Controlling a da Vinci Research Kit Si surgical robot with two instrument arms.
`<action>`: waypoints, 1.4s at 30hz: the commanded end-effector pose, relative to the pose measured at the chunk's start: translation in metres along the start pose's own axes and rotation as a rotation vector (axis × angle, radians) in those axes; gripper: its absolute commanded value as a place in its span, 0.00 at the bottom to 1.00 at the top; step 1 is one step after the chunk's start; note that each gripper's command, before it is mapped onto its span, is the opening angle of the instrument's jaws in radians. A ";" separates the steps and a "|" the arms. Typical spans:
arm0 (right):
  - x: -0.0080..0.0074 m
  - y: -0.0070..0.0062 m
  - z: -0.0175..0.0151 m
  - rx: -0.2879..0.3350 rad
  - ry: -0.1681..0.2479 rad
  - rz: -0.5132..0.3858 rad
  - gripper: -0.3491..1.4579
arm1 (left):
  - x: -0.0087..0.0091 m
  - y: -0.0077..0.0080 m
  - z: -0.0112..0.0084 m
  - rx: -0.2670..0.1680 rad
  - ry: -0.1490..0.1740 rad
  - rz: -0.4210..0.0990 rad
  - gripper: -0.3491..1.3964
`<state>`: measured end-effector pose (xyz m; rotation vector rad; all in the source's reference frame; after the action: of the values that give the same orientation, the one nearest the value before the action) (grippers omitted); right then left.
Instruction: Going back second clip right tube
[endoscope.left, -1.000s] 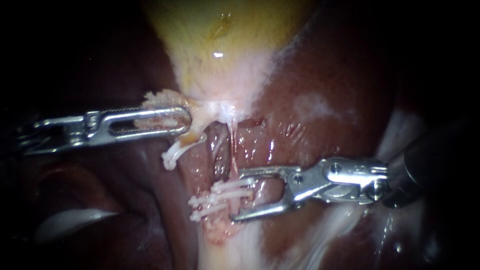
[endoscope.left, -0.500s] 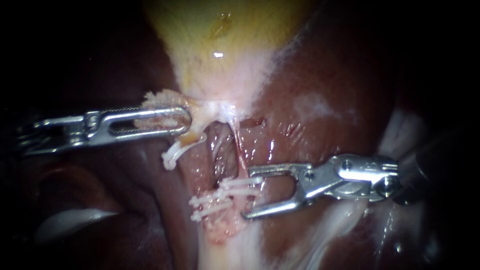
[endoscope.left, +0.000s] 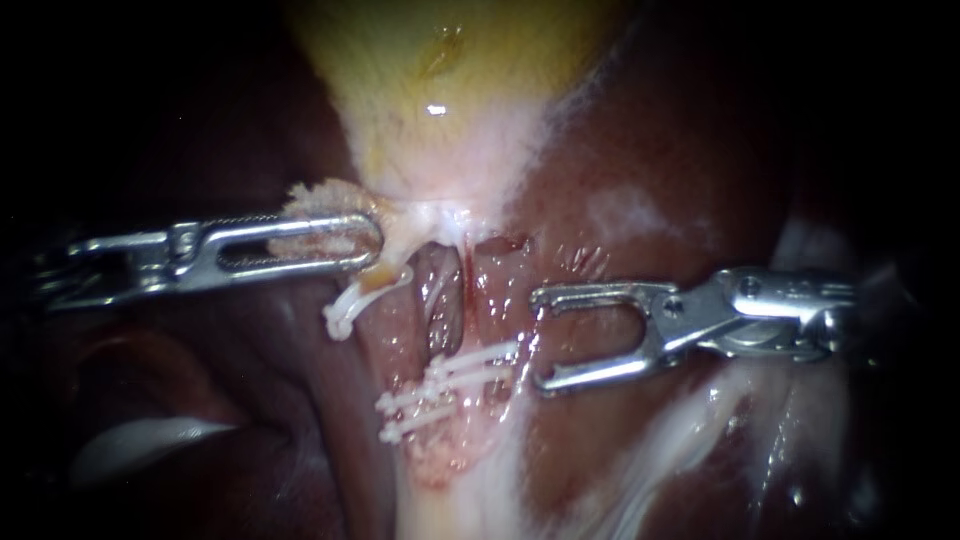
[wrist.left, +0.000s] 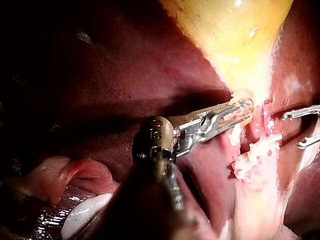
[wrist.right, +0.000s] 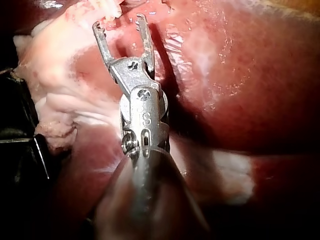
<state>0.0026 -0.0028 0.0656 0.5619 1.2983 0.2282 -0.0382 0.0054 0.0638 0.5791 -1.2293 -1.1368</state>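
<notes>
Endoscope view. Right instrument (endoscope.left: 538, 340) in from the right, shaft roughly level. Jaws spread wide, nothing held; tips pointing toward the view's left, just beside the clips (endoscope.left: 455, 372) but clear of them. Bare liver (endoscope.left: 640, 160) visible through the gap between the jaws.

Clips white, stacked close together on the tube (endoscope.left: 463, 290), below the neck of the gallbladder (endoscope.left: 450, 90). At least four counted; cannot tell for sure. Long axis of each across the tube, nearly level, tilted slightly up toward the right instrument. Near ends closest to its upper jaw tip, knobbed far ends pointing to the view's left. Tube itself running top to bottom.

Lone clip (endoscope.left: 350, 305) apart from the stack, up and to the left, curved, just under the left instrument (endoscope.left: 372, 240).

Left instrument in from the left, level, jaws clamped on pale frayed tissue (endoscope.left: 320, 200) at the gallbladder neck.

Left wrist view: same grip confirmed; right jaws open beyond the clips.

Right wrist view: jaws forked apart, empty, over pale tissue and liver.
</notes>
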 end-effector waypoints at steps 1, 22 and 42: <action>0.0004 0.0000 -0.0005 -0.003 -0.001 -0.007 0.47 | 0.0000 0.0000 0.0000 0.000 0.000 0.000 0.00; 0.0028 -0.0008 -0.0040 -0.024 -0.010 -0.037 0.47 | 0.0000 0.0001 0.0002 0.000 0.000 0.000 0.00; 0.0029 -0.0010 -0.0040 -0.028 -0.011 -0.037 0.47 | 0.0023 0.0022 0.0049 0.002 0.030 0.009 0.00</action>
<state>-0.0006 -0.0012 0.0620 0.5149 1.2922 0.2123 -0.0424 0.0052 0.0683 0.5925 -1.2064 -1.1117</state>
